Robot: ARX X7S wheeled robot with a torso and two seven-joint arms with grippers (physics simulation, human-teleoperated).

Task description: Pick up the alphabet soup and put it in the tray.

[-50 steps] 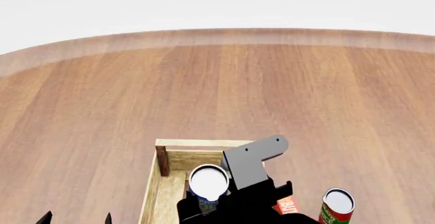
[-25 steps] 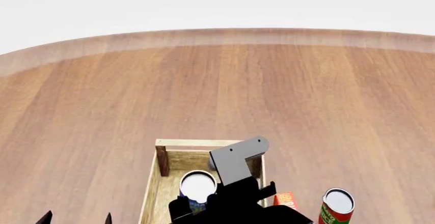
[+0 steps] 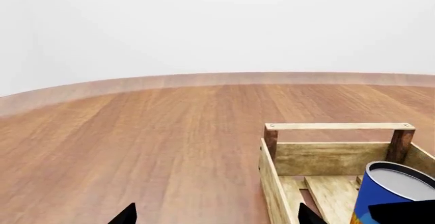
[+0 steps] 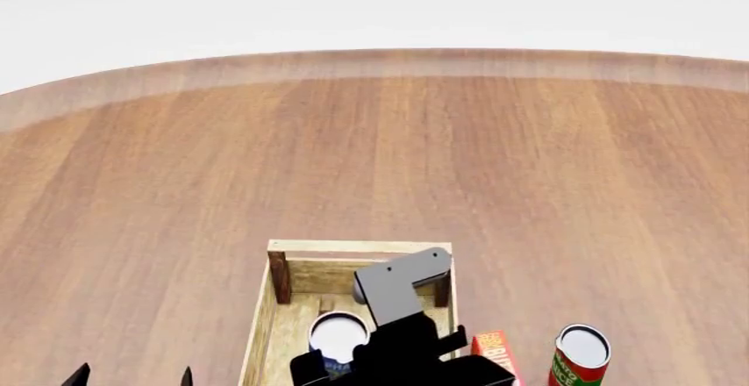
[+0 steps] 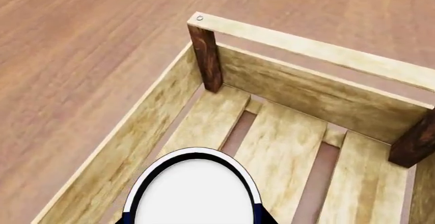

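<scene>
The alphabet soup (image 4: 338,332), a can with a pale top and blue label, is held upright inside the tray (image 4: 351,248), a light-wood slatted crate. My right gripper (image 4: 351,361) is shut on the can, one black finger on each side. The right wrist view shows the can's white top (image 5: 195,188) low between the tray's walls (image 5: 313,89), over the slatted floor. The left wrist view shows the can (image 3: 394,191) inside the tray (image 3: 336,126). My left gripper (image 4: 131,377) is open and empty over bare table, left of the tray; its tips show in its own view (image 3: 216,216).
A red-and-green-labelled can (image 4: 581,355) stands right of the tray, with a small red box (image 4: 496,352) between them. The round wooden table (image 4: 374,158) stretches far beyond the tray to its curved far edge.
My right gripper has carried the can leftward and down, from above the tray's middle to low inside the tray. The left gripper has not moved.
</scene>
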